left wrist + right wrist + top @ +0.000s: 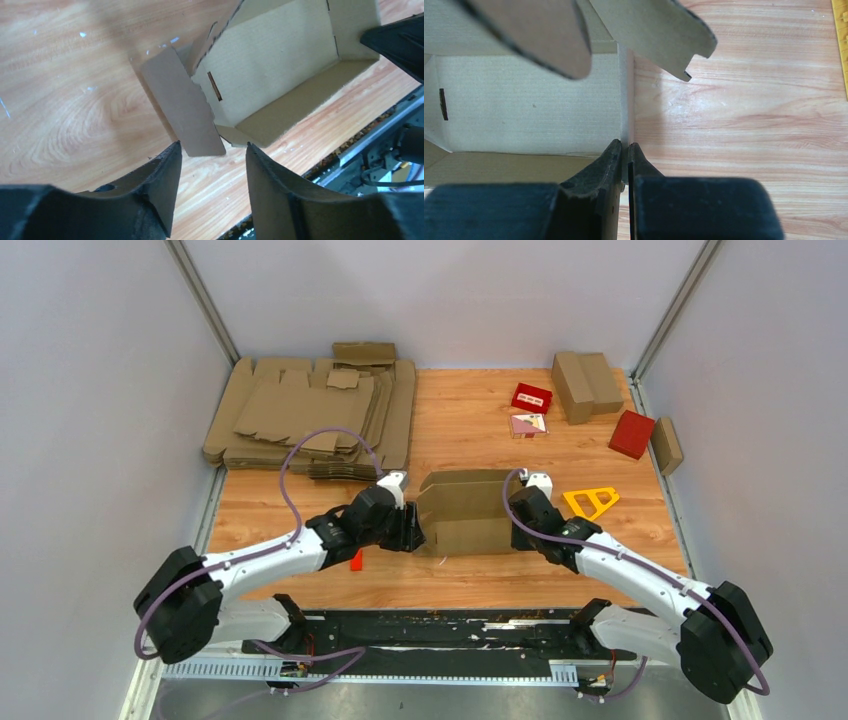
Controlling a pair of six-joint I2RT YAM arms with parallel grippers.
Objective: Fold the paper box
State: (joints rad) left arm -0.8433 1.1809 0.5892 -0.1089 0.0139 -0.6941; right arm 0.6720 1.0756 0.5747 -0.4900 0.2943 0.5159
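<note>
The paper box (465, 512) is a brown cardboard blank, half folded into an open tray, in the middle of the table between both arms. My left gripper (412, 530) is open at its left end; in the left wrist view its jaws (212, 152) stand apart just short of a loose side flap (185, 105), with nothing between them. My right gripper (517, 510) is at the box's right end. In the right wrist view it (626, 150) is shut on the thin upright right wall (626, 100) of the box. Two loose flaps hang blurred above.
A stack of flat cardboard blanks (310, 415) lies at the back left. Folded brown boxes (585, 385), two small red boxes (532, 397) (632, 433) and a yellow triangular frame (590, 501) lie at the back right. A small red piece (356, 560) lies by the left arm.
</note>
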